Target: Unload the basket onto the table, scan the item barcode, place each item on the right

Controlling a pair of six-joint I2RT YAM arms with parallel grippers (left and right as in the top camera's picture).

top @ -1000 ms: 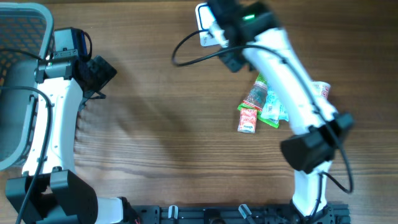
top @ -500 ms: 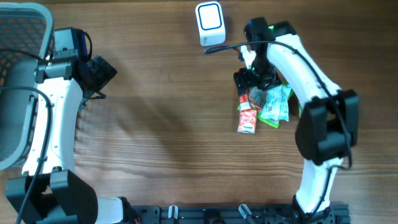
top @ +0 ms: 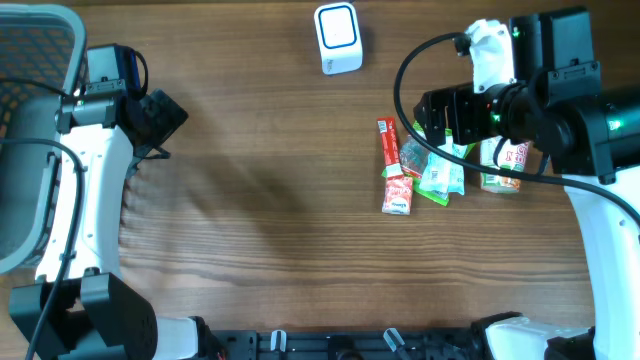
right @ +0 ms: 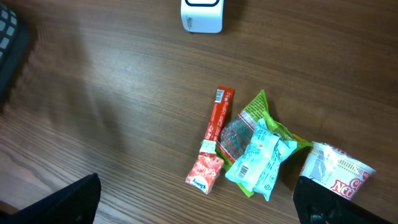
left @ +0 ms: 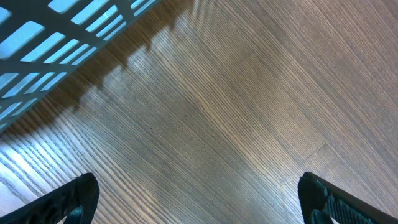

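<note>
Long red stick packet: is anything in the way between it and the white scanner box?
Nothing visible. Only bare wooden table lies between the long red stick packet and the white box-shaped scanner. The green crinkly packet and small red packet sit beside it and at its far end, off that path.

- The left arm (top: 88, 190) runs up the left side and bends at the wrist, so the left hand (top: 158, 120) points to the right.
- The left hand's fingers (left: 65, 200) stand wide apart with nothing between them.
- The right arm (top: 610, 260) rises along the right side and turns leftward at the top.
- The right hand (top: 437, 115) points left, its fingers (right: 62, 200) spread wide and holding nothing.
</note>
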